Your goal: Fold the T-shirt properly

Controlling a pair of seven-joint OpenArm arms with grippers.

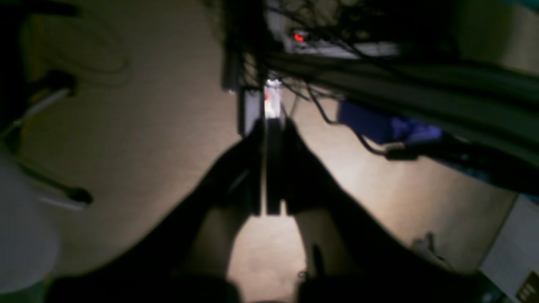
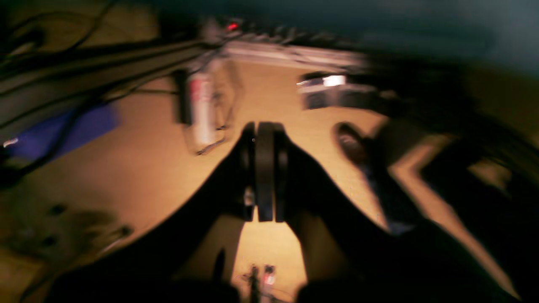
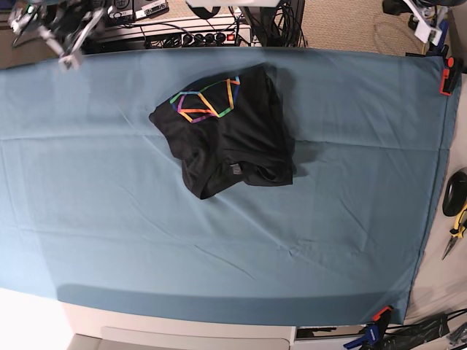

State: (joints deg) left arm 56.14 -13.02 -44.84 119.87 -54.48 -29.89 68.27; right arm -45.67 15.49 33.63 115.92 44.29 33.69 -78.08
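The black T-shirt [image 3: 226,138] lies in a compact, slightly crooked bundle on the teal table cover [image 3: 95,189], a little behind the middle. Its rainbow outline print [image 3: 208,98] faces up at the far-left corner, and a small tag [image 3: 236,169] shows near the front edge. Both arms are off the cloth. My right gripper [image 2: 263,126] is shut with nothing between its fingers, and shows blurred at the back-left corner [image 3: 69,40] in the base view. My left gripper [image 1: 269,126] is shut and empty too, hanging over the floor beyond the table.
A power strip [image 3: 208,36] and cables run behind the table's back edge. An orange clamp [image 3: 446,76] grips the cover at the right. Hand tools [image 3: 456,211] lie past the right edge. More clamps [image 3: 379,317] hold the front right corner.
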